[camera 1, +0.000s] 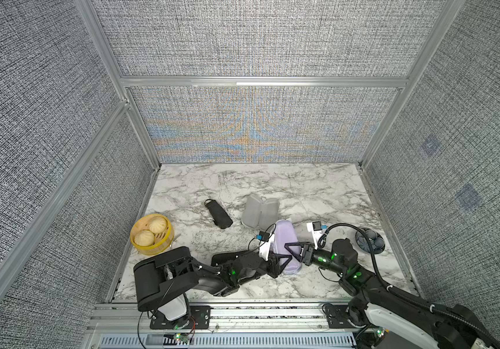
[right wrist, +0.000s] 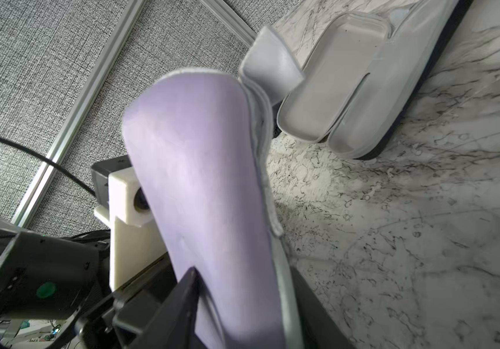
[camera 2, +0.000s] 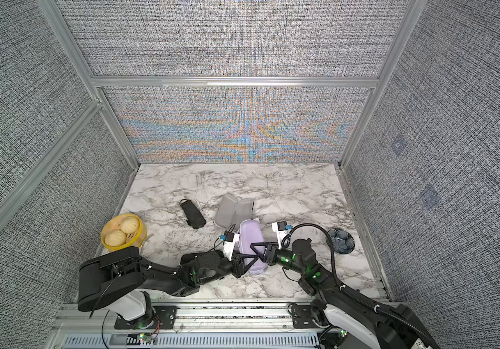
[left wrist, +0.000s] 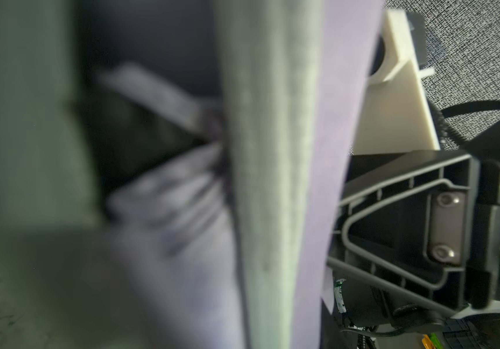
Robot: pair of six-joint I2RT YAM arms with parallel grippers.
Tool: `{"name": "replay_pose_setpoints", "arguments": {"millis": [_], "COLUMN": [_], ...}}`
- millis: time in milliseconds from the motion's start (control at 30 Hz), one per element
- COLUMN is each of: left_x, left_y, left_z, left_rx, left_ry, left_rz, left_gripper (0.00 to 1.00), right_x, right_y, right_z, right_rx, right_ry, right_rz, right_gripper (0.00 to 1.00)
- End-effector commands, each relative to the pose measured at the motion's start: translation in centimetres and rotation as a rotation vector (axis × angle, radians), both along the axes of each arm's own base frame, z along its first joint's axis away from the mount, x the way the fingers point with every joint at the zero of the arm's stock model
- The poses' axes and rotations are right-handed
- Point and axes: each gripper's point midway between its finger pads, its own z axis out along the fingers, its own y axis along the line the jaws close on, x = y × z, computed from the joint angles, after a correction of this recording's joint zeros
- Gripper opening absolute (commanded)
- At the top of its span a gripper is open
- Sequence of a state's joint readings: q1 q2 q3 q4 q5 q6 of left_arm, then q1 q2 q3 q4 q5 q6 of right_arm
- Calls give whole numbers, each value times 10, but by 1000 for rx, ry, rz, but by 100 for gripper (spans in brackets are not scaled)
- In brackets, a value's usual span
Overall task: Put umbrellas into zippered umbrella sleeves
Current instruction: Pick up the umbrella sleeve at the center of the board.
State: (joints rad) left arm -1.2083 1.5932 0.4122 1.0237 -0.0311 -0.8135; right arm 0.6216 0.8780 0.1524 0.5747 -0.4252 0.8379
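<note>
Surface: white-grey marble tabletop (camera 1: 303, 187); grey woven wall panels (camera 1: 258, 45) in metal frame on three sides.
Lavender sleeve (camera 1: 283, 241): front-centre of table, between the two grippers. Long axis runs front to back, lavender outside faces up in both top views. Not zipped; left wrist view shows a gap beside its grey-lined rim.
Lavender umbrella (left wrist: 182, 241): pleated lavender fabric seen in that gap, blurred. How far in, cannot tell.
Left gripper (camera 1: 280, 267): at sleeve's near end, on its left side, against the shell. Wrist view too blurred, but fingers are most likely clamped on the sleeve.
Right gripper (camera 1: 294, 253): reaches in from the right over sleeve's near half. Fingers (right wrist: 182, 302) stand apart with the shell between them, one on the lavender outside, the other beside the grey rim. Squeezing or just straddling, cannot tell.
Open sleeve (camera 1: 259, 213): just behind lavender sleeve's far end, lying flat, both grey-lined halves up. Dark outer edge shows in right wrist view.
Black umbrella (camera 1: 218, 213): folded, lying angled on marble, left of open sleeve and apart from it.
Yellow basket (camera 1: 152, 250): left edge of table, two buns (camera 1: 144, 237) inside, well apart from sleeves.
Dark dish (camera 1: 369, 240): right side of table, near right arm's cable; contents too small to tell.
</note>
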Motion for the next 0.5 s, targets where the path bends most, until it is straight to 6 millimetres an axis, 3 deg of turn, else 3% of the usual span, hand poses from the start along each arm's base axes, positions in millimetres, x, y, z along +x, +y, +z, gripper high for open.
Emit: {"name": "replay_pose_setpoints", "arguments": {"millis": [0, 67, 233, 467], "left_x": [-11, -9, -7, -11], "left_y": [-14, -13, 0, 34], "left_z": [40, 37, 27, 12], "left_rx": [-120, -109, -50, 82], "left_ry": [-121, -114, -72, 38], "left_rz": [-86, -76, -38, -28], "left_gripper": [24, 18, 17, 14], "right_x": [-11, -9, -1, 5], "right_y": [1, -3, -25, -38], "right_z": [-18, -22, -42, -30], "right_rx": [-58, -82, -184, -273], "right_ry": [47, 55, 68, -112], "right_rz": [45, 32, -41, -65], "right_gripper": [55, 59, 75, 82]}}
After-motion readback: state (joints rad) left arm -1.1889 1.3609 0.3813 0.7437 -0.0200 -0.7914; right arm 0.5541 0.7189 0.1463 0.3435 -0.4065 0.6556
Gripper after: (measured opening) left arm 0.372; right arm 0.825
